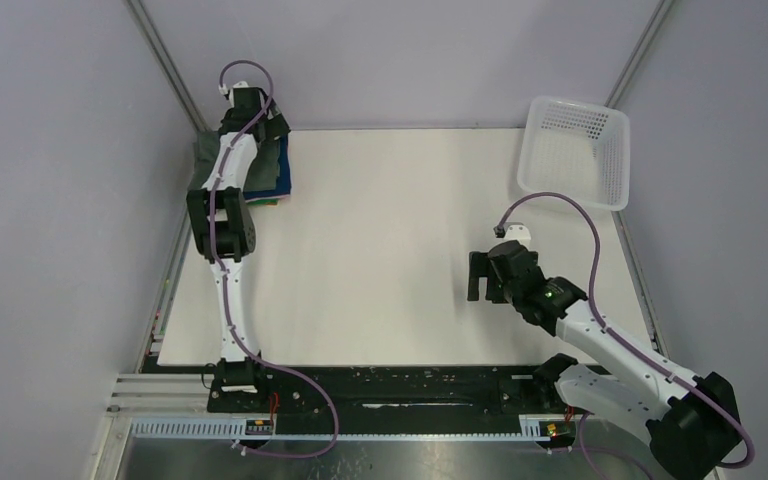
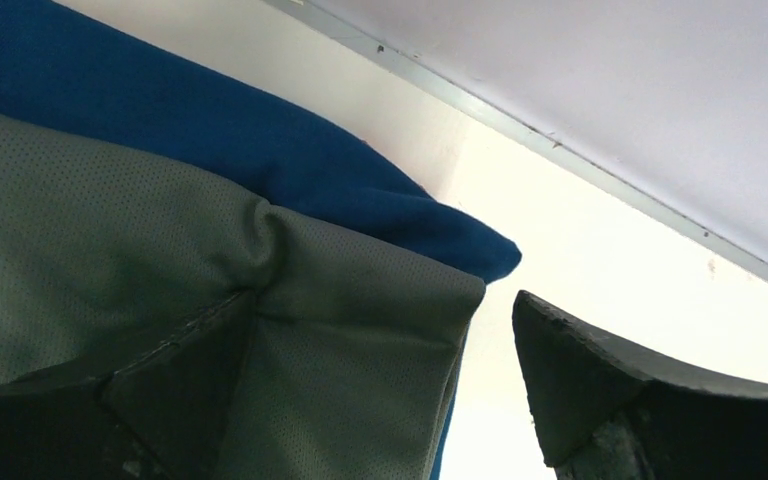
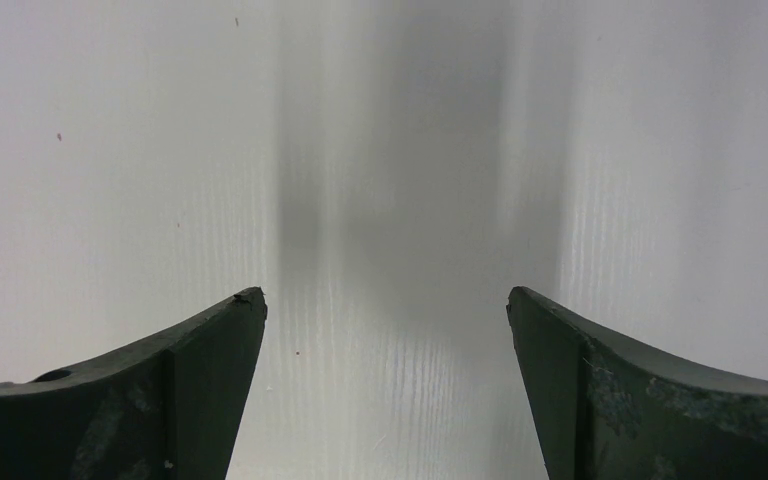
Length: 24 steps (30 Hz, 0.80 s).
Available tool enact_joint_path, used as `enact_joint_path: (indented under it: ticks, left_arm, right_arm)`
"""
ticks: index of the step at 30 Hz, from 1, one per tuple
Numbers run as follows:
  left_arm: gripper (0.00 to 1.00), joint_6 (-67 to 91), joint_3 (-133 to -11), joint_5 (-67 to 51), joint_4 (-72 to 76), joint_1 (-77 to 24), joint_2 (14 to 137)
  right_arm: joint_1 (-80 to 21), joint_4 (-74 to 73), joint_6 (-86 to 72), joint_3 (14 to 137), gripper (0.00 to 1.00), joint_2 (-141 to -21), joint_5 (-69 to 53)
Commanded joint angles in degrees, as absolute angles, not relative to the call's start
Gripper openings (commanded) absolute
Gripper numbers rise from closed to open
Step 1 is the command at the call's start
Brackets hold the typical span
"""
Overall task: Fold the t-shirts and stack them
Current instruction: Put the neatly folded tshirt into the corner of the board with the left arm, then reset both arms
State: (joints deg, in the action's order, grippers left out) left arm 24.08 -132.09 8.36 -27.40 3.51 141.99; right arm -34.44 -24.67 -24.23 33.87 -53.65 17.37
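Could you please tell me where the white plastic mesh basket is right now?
In the top view, the white plastic mesh basket sits at the far right corner of the white table, beyond the open right gripper.

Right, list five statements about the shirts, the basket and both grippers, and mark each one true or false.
1. The white mesh basket holds a folded shirt. False: it looks empty.
2. The grey-green shirt lies on top of the blue shirt. True.
3. The right gripper is shut on a shirt. False: its jaws are open over the bare table, holding nothing.
4. The stack sits in the table's far left corner. True.
5. The left gripper hangs over the middle of the table. False: it is at the stack, jaws open, with one finger seemingly against the grey-green shirt.
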Motion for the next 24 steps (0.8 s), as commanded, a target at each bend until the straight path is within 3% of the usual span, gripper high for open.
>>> enact_joint_path:
  ticks: [1, 8, 17, 24]
  left_arm:
    - [0.99, 25.2, -128.3, 4.7, -24.9, 2.4, 129.9]
    - [0.99, 23.9, -110.8, 5.9, -25.4, -4.5, 106.4]
    - [0.99, 32.5, -60.7, 5.7, -18.9, -15.2, 64.7]
    - [0.99, 32.5, -36.2, 8.8, -23.5, -19.6, 43.1]
  right_arm:
    - [-34.2, -24.6, -25.1, 35.3, 0.99, -50.3, 19.5]
    - [-34.0, -24.6, -29.2, 34.0, 1.00, -46.9, 24.2]
    - [-33.4, -27.5, -33.1, 32.7, 0.99, -41.7, 30.2]
    - [-33.5, -27.0, -33.4, 29.2, 1.00, -37.7, 35.6]
